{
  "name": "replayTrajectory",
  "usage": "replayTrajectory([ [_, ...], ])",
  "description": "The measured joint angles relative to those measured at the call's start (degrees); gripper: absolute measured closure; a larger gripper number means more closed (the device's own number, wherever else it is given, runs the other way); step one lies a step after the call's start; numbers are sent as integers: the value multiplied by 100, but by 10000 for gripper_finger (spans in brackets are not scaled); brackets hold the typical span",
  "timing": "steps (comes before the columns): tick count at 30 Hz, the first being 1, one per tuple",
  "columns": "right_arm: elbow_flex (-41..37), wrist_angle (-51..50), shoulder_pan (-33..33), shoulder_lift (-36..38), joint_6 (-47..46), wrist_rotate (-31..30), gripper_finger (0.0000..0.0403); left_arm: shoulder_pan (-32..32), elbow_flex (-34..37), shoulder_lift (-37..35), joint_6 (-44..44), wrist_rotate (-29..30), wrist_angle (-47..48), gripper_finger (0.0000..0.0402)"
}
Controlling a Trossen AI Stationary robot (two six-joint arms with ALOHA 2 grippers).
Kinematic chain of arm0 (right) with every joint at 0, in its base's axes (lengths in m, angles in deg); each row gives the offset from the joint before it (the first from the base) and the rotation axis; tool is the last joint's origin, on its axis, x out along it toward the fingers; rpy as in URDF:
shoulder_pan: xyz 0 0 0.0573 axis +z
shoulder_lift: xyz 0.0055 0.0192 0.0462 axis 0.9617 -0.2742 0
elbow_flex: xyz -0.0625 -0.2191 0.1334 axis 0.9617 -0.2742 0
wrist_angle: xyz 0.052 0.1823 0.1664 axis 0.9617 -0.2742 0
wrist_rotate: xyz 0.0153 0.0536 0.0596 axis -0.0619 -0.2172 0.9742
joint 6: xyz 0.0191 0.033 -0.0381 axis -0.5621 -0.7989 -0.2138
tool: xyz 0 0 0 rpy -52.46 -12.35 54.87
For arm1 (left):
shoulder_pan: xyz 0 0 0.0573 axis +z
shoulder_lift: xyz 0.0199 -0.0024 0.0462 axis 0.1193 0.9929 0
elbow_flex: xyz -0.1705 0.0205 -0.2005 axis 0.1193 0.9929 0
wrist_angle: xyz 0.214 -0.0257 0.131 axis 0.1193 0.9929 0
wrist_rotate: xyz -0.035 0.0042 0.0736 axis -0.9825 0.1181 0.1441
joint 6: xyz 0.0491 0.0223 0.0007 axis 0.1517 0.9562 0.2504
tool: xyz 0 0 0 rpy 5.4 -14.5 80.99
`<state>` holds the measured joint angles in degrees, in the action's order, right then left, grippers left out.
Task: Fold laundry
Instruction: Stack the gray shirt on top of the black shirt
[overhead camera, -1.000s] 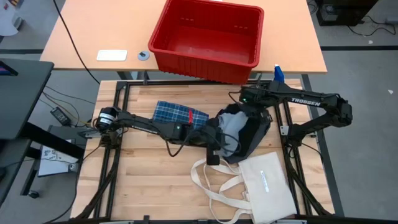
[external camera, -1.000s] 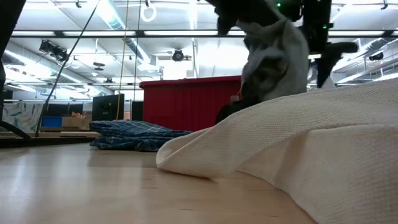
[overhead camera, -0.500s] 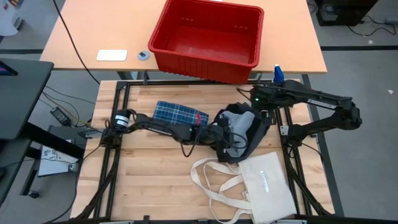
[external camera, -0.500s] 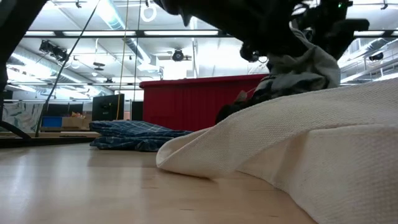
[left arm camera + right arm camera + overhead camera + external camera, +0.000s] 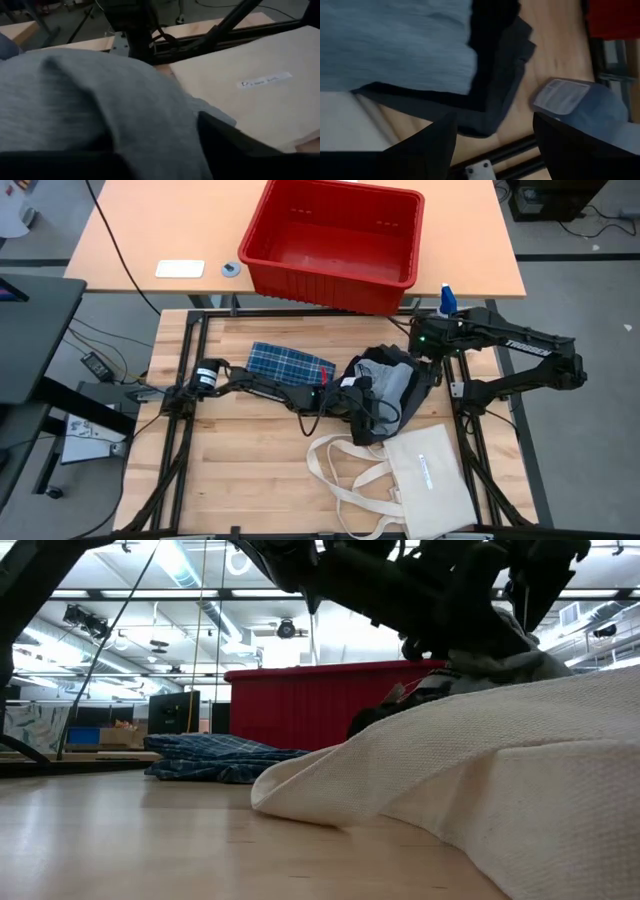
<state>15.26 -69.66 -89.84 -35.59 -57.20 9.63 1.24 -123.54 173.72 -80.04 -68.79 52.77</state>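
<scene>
High view is showing the wooden table (image 5: 240,470) with a heap of laundry lying right of its middle: a light blue-grey piece (image 5: 392,383) is sitting on top of a black piece (image 5: 418,395), and a dark grey piece (image 5: 500,75) is showing under their edge in the right wrist view. A blue-white plaid piece (image 5: 289,363) is lying folded and flat to the left of the heap, apart from it. The left gripper (image 5: 362,402) is reaching low across the table from the left and is resting on the near left side of the heap; whether its fingers are parted or clamped on cloth I cannot tell. The right gripper (image 5: 424,343) is hanging just beyond the far right edge of the heap, its fingers (image 5: 427,147) standing apart and grasping nothing. A cream tote bag (image 5: 430,480) is lying near the front right, touching the heap's near edge. A red bin (image 5: 335,242) is standing on the far desk, beyond the table.
</scene>
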Motion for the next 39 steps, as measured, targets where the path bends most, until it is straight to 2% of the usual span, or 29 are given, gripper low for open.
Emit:
replayTrajectory([
  [4,0,1,169,0,-199,0,135,83,1,0,-111,-48,-182,155],
  [7,0,1,277,27,-488,-3,135,112,0,-1,-460,-639,-487,117],
  [9,0,-1,351,79,-694,-1,135,64,-85,-22,-688,-1032,-509,106],
  [12,0,-3,469,206,-931,155,135,-83,-459,-53,-747,-1303,-338,103],
  [15,0,-10,658,313,-1350,498,135,-211,-995,-158,-724,-1351,428,102],
  [19,-65,115,941,348,-1934,1057,135,-189,-1798,-299,-578,-1209,2577,102],
  [22,-384,471,1156,335,-1955,1240,135,-36,-1934,-304,-572,-1023,3675,105],
  [25,-785,688,1298,330,-2064,1263,135,148,-1774,-284,-768,-984,3864,114],
  [29,-1065,615,1386,367,-2731,1294,135,344,-1667,-284,-1534,-954,4058,130],
  [33,-1200,571,1550,638,-3424,1656,135,337,-1665,-284,-1783,-1444,4367,148],
  [39,-1966,1043,1800,1582,-4774,1866,135,183,-1665,-240,-2668,-1945,4364,165],
])
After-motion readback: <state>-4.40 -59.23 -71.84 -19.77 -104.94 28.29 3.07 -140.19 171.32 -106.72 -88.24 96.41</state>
